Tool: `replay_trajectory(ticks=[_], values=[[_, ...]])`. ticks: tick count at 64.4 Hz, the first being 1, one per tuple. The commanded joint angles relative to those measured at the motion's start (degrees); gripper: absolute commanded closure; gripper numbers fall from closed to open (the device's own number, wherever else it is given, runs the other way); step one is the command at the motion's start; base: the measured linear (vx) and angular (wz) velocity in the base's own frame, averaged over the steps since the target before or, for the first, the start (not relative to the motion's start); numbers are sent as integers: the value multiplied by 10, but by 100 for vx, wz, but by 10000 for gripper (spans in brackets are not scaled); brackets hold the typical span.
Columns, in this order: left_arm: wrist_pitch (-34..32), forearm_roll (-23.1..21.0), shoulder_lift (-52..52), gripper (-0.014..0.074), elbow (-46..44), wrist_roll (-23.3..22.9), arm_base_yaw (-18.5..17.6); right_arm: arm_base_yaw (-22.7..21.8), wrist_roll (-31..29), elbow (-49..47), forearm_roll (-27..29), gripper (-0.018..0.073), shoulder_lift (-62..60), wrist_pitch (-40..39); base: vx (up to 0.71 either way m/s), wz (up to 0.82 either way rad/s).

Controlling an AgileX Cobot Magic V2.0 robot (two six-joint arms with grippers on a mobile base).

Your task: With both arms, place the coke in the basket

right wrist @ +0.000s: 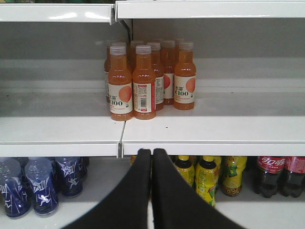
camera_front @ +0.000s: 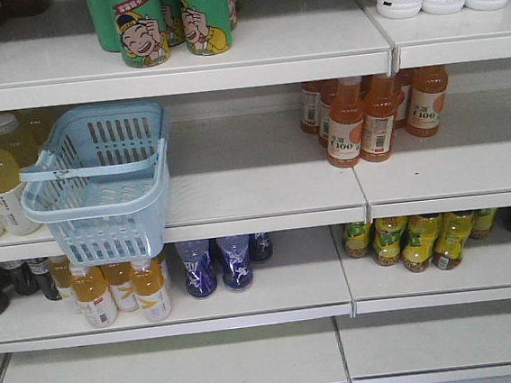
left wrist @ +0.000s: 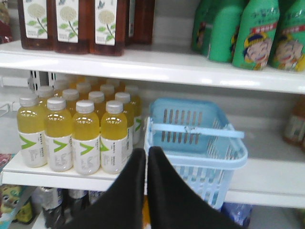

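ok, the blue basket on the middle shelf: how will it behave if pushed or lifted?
Probably light: the basket looks empty, thin slotted plastic. Its front seems to overhang the shelf edge, so a forward pull could tip it off. The loop handle across its top likely swings when grabbed.

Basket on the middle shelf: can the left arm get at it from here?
Probably yes. The basket sits at the shelf front, ahead and right of the left gripper, nothing between them. The jaws are shut, and yellow bottles crowd the basket's left side.
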Motion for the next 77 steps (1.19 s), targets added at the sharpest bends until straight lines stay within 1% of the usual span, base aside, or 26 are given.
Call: replay_trajectory(ticks=[1,7,17,24,27,33,40,46,52,58,69,77], values=[[-14,-8,69,603,-48,47,-4,0,2,6,-3,568,-10,-45,0,0],[-43,-7,109,603,-51,49,-9,0,2,6,-3,568,-10,-45,0,0],[-49,-7,144,603,-51,49,-10,0,2,6,-3,568,-10,-45,0,0],[-66,-8,153,603,-51,48,-10,0,2,6,-3,568,-10,-45,0,0],[-74,-16,154,603,-51,39,-12,0,2,6,-3,568,-10,-45,0,0],[-87,-40,154,599,-51,39,-24,0,2,6,-3,568,-10,-45,0,0],[-82,-41,154,589,-51,50,-37,0,2,6,-3,568,-10,-45,0,0],[-81,-41,154,563,-51,60,-43,0,2,6,-3,568,-10,-45,0,0],[-83,-41,154,518,-51,60,-45,0,2,6,-3,568,-10,-45,0,0],[-86,-41,154,454,-51,60,-56,0,2,6,-3,568,-10,-45,0,0],[-87,-41,154,284,-51,61,-79,0,2,6,-3,568,-10,-45,0,0],[-86,-41,154,119,-51,69,-93,0,2,6,-3,568,-10,-45,0,0]])
